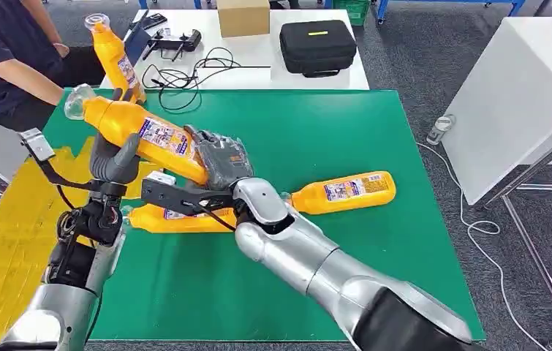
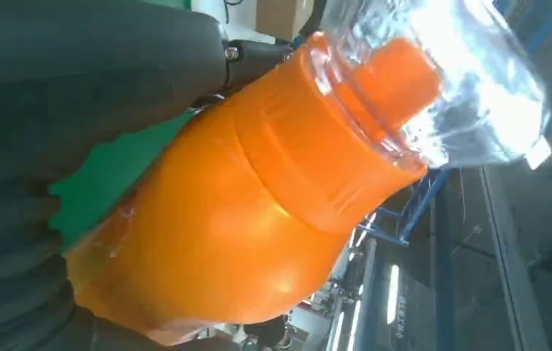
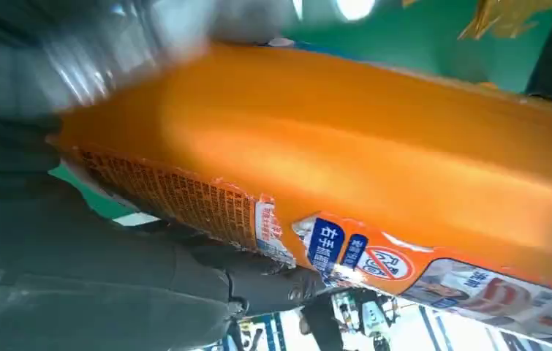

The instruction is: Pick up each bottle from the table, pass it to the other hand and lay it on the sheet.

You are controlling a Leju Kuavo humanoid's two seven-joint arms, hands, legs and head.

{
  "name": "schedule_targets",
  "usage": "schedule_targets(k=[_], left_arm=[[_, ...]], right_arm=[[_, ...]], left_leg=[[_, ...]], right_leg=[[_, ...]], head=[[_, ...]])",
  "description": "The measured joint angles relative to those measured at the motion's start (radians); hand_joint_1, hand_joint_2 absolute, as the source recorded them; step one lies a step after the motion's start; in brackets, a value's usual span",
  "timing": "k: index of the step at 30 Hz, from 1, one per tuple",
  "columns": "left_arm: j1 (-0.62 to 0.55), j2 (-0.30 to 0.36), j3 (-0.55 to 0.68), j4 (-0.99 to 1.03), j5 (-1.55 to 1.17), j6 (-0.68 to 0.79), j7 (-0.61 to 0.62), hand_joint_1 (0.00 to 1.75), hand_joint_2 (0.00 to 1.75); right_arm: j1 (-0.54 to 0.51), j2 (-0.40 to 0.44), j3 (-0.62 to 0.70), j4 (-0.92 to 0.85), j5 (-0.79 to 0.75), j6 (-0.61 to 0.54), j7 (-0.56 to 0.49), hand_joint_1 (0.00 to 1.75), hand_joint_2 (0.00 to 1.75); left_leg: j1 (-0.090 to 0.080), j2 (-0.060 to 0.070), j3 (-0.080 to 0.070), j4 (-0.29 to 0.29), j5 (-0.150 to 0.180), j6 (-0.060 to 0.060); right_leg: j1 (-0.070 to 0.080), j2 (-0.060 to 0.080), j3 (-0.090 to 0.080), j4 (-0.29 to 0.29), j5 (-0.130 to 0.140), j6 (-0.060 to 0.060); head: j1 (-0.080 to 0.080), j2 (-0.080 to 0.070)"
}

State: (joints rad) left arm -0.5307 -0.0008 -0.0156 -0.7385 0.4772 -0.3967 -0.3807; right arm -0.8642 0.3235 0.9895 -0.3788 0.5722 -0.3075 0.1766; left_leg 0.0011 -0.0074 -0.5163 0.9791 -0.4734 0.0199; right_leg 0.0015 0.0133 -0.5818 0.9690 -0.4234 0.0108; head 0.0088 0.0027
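Meanwhile both hands held one orange bottle [image 1: 141, 135] in the air above the green sheet's [image 1: 316, 131] left edge: the left hand [image 1: 115, 157] gripped near its clear-capped neck, the right hand [image 1: 221, 157] its base. Two more orange bottles [image 1: 342, 191] lay on the sheet, and a fourth stood beyond its far left corner.
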Motion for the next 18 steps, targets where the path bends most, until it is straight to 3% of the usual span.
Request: schedule_targets(k=[18], left_arm=[[-0.030, -0.003, -0.013, -0.001, 0.000, -0.010, -0.001, 0.00, 1.75]], right_arm=[[-0.006, 0.019, -0.031, 0.018, 0.052, 0.020, -0.005, 1.75, 1.75]], left_leg=[[0.000, 0.000, 0.000, 0.000, 0.000, 0.000]], right_leg=[[0.001, 0.000, 0.000, 0.000, 0.000, 0.000]], head=[[0.000, 0.000]])
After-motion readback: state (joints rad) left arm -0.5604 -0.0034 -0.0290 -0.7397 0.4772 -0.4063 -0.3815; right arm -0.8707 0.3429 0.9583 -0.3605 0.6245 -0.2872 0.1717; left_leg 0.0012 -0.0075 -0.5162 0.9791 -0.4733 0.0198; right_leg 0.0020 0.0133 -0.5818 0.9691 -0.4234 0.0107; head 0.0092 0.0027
